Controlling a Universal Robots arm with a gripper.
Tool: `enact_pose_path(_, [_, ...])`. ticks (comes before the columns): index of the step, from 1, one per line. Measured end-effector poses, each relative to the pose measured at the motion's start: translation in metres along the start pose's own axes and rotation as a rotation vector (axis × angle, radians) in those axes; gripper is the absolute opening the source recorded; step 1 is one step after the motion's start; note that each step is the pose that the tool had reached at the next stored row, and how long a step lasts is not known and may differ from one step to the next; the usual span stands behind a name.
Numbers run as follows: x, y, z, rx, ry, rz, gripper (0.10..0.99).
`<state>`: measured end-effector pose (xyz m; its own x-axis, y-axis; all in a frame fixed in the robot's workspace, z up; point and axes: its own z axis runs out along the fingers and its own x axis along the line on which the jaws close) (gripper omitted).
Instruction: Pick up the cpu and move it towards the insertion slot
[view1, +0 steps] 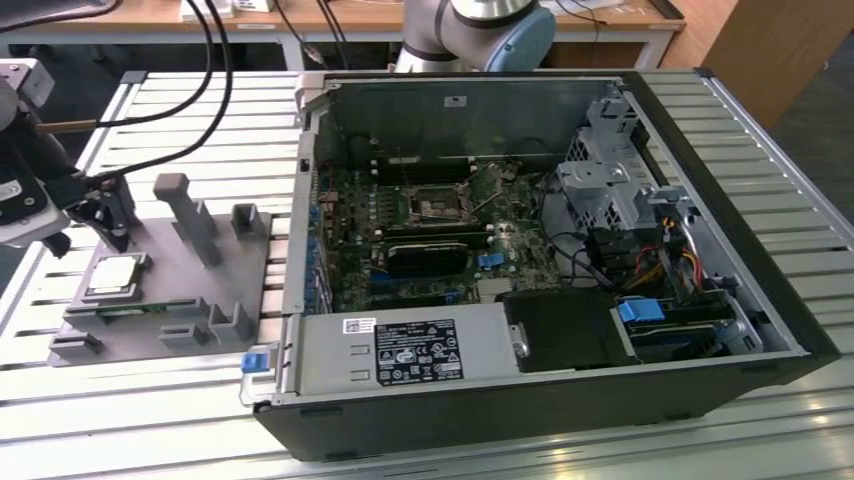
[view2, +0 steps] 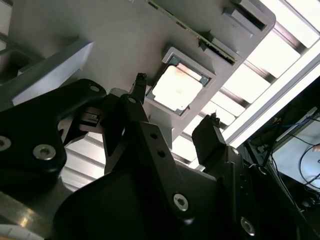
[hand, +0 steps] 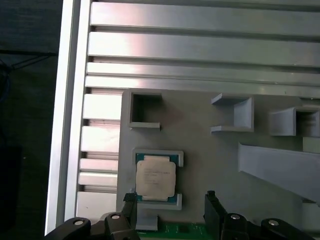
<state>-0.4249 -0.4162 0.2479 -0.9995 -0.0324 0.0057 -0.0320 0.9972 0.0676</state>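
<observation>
The cpu (view1: 114, 275) lies flat in a shallow square pocket of the grey plastic fixture (view1: 187, 300) at the exterior view's left; its silvery top has a green rim. My gripper (view1: 87, 240) hangs open just above and behind it, with nothing held. In both wrist views the cpu (hand: 156, 179) (view2: 176, 87) sits close in front of the two black fingertips (hand: 129, 197) (view2: 212, 125), and the gripper (hand: 170, 197) (view2: 177, 102) straddles its near edge. The insertion slot (view1: 437, 203) is a square socket with a metal frame on the motherboard inside the open computer case.
The fixture carries upright grey posts (view1: 187, 215) and a thin green memory stick (view1: 127, 312) along its front edge. The open black computer case (view1: 534, 400) fills the middle and right of the slatted aluminium table (view1: 747, 110). Cables and drive cages crowd its right side.
</observation>
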Motion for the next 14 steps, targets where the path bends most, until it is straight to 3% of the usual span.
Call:
enact_pose_path(5, [0.0003,-0.0006,0.0087,0.002,0.0018,-0.025,0.647])
enact_pose_path(14, [0.0019,-0.0011,0.0249,0.004,0.0020,-0.022,0.647])
